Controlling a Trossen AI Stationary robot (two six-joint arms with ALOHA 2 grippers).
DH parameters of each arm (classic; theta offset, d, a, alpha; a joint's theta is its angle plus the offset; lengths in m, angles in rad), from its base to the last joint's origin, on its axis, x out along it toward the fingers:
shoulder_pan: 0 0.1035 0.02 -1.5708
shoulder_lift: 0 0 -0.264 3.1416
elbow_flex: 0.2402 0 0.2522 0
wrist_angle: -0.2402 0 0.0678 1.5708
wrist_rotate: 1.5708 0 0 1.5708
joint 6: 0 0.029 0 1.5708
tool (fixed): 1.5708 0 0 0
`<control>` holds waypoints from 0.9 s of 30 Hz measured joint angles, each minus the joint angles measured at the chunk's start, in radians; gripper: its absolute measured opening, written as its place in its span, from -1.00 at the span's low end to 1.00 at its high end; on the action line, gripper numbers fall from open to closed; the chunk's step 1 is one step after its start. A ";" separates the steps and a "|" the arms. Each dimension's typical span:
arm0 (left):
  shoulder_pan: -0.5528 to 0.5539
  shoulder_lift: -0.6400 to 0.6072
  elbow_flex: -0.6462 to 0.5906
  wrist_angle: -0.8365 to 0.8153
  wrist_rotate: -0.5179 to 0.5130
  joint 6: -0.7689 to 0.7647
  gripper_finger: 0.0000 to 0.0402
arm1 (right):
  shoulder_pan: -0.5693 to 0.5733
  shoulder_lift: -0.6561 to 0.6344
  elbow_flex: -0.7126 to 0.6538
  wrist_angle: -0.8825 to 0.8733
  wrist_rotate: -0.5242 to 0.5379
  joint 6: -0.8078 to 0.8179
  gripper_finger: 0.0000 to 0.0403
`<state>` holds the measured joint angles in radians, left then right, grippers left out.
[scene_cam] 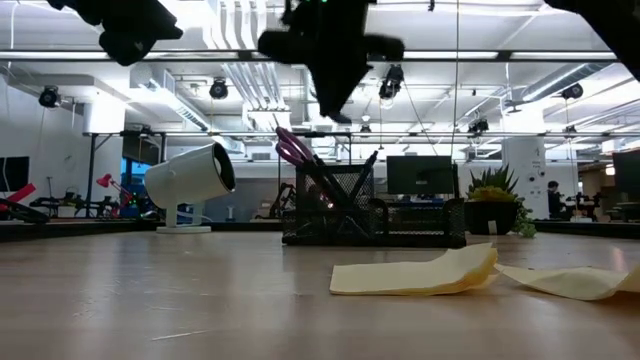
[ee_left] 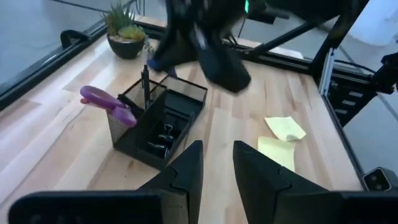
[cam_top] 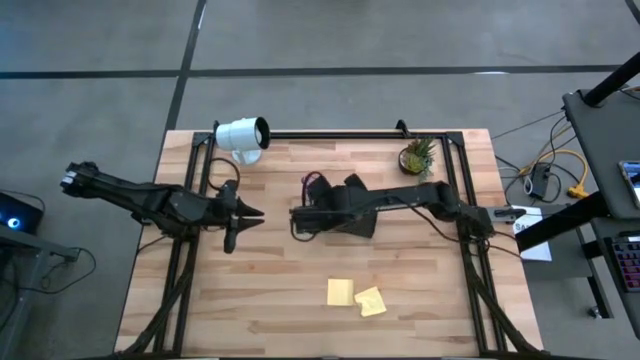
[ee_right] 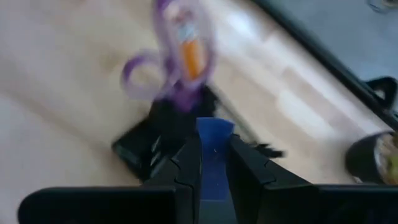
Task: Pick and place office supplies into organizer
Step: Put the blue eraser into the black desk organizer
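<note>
Scissors (ee_left: 107, 104) already stand in the organizer (ee_left: 158, 121), purple handles up, with a dark pen (ee_left: 145, 78) beside them and black clips in the low front compartment. My right hand (ee_right: 214, 163) hangs over the organizer, its fingers nearly together on a flat blue piece that I cannot identify. I judge the step in hand to be dropping that piece into a compartment.

To do it well, I'd line the hand up over a free cell, away from the scissor handles, which lean out and could snag it. I'd come straight down, let go only when the piece's lower end is below the mesh rim, then lift clear vertically so nothing gets dragged out.

My left hand (ee_left: 214, 168) waits above the desk (cam_top: 280, 310) on the organizer's left, fingers slightly apart and holding nothing. Two yellow sticky notes (cam_top: 355, 295) lie on the desk nearer the front edge, well apart from the organizer; one looks curled, so I expect them to be awkward to pinch flat. The white lamp (cam_top: 243, 135) and the potted plant (cam_top: 417, 156) stand at the back and can stay put.
</note>
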<state>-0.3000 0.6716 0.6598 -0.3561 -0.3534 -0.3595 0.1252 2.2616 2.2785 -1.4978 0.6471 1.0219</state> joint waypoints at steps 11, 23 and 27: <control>0.000 -0.024 -0.007 -0.085 -0.023 -0.002 -0.63 | -0.058 0.001 -0.247 0.257 -0.337 -0.368 -0.77; 0.000 0.020 -0.009 -0.111 -0.023 0.000 -0.63 | -0.123 0.001 -0.327 0.401 -0.379 -0.450 -0.74; 0.000 0.029 -0.006 -0.109 -0.023 0.000 -0.63 | -0.123 0.001 -0.370 0.415 -0.337 -0.453 -0.66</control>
<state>-0.3000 0.7009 0.6540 -0.4655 -0.3767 -0.3592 0.0019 2.2623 1.9089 -1.0824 0.3098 0.5684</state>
